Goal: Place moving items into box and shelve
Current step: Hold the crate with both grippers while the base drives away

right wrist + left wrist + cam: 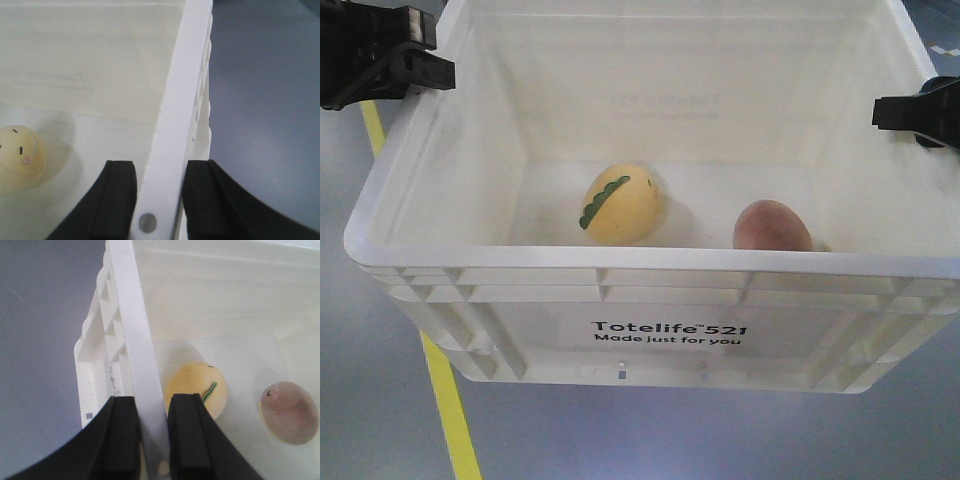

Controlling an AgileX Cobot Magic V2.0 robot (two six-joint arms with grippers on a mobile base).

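The yellow egg (pixel 622 205), with a green scalloped stripe, lies on the bottom of the box (pixel 650 266), close to the middle. The brown egg (pixel 772 227) lies on the same bottom at about 3 o'clock from it, near but apart, partly hidden behind the near wall. The box is white with a ribbed rim, and black print (pixel 666 333) on its near wall reads "Totelife 521 Made just for you".

At 10 o'clock the left gripper (pixel 154 435) straddles the side wall, one black finger inside and one outside, pinched tight on the rim. At 2 o'clock the right gripper (pixel 159 200) grips the opposite wall the same way. Below is a grey floor (pixel 380 400), with a yellow line (pixel 448 400) running past at 7 o'clock.
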